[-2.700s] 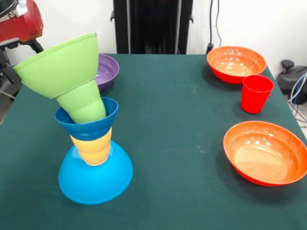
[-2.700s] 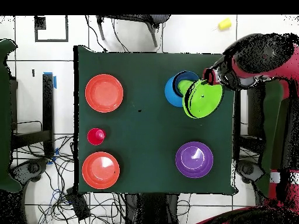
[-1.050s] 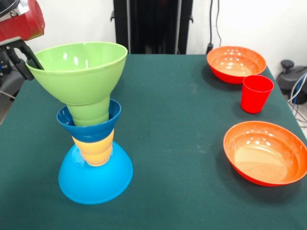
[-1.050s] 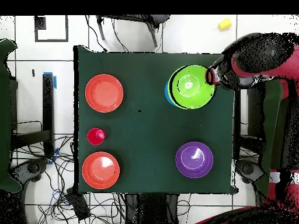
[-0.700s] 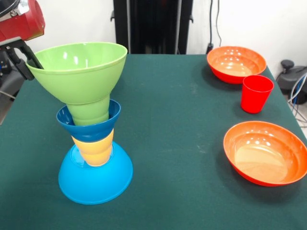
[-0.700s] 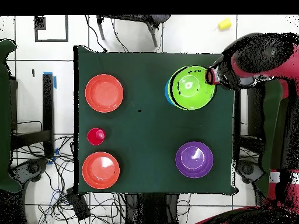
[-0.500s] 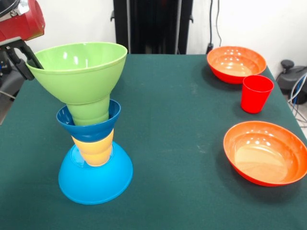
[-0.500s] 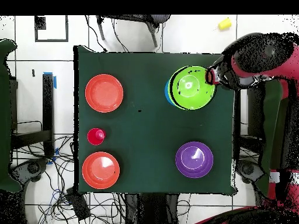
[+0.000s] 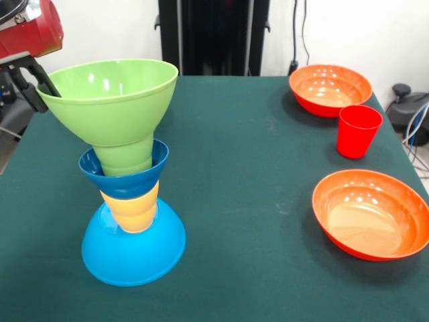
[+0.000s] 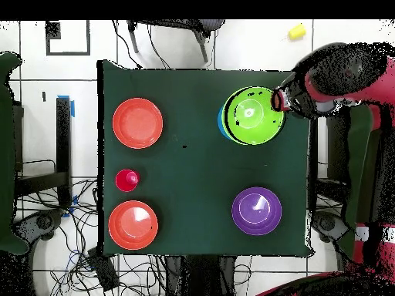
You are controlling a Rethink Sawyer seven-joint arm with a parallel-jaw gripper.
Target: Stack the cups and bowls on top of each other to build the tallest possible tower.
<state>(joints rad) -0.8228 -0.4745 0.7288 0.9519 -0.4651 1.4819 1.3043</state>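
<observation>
The tower stands at the table's left in the front view. An upturned light-blue bowl (image 9: 134,251) is its base, then a yellow cup (image 9: 131,209), a dark blue bowl (image 9: 124,180), a green cup (image 9: 124,154) and, upright on top, a wide green bowl (image 9: 110,94). My gripper (image 9: 37,82) is at that bowl's left rim and shut on it. From above, the green bowl (image 10: 251,116) covers the tower and the gripper (image 10: 278,100) sits at its right edge. Loose pieces are a red cup (image 9: 358,131), two orange bowls (image 9: 330,88) (image 9: 372,213) and a purple bowl (image 10: 257,210).
The red arm (image 10: 339,77) reaches in over the table's right edge in the overhead view. The tower hides the purple bowl in the front view. Cables and a chair lie off the table's edges.
The green bowl, tilted 2.7 s ago, has been swung upright and centred on the tower. Over the last second nothing has visibly moved.
</observation>
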